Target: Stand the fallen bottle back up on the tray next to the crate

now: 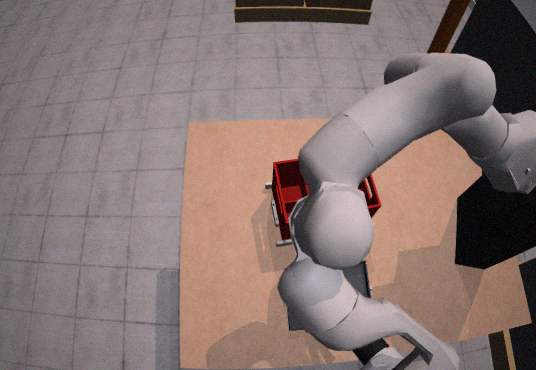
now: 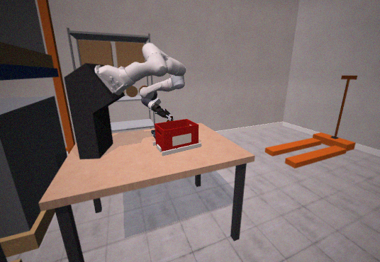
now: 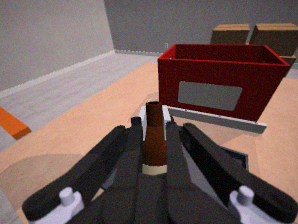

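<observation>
The brown bottle (image 3: 155, 137) is between the fingertips in the wrist view, neck up and looking roughly upright; any lean toward or away from the camera cannot be told. My gripper (image 3: 154, 113) (image 2: 171, 118) is shut on it, slanting down behind the crate in the exterior view. The dark tray (image 1: 357, 279) (image 3: 241, 158) shows partly beneath the arm and beyond the fingers. The bottle's base is hidden, so contact with the tray cannot be seen. The red crate (image 1: 287, 174) (image 2: 166, 142) (image 3: 167, 82) stands upright beside the tray.
Light grey strips (image 2: 181, 149) (image 3: 215, 120) lie along the crate's foot. The arm (image 1: 335, 228) passes over the crate and tray in the top view. The wooden table's edge (image 1: 181, 248) is left of the crate there. The dark robot pedestal (image 2: 85, 119) stands on the table.
</observation>
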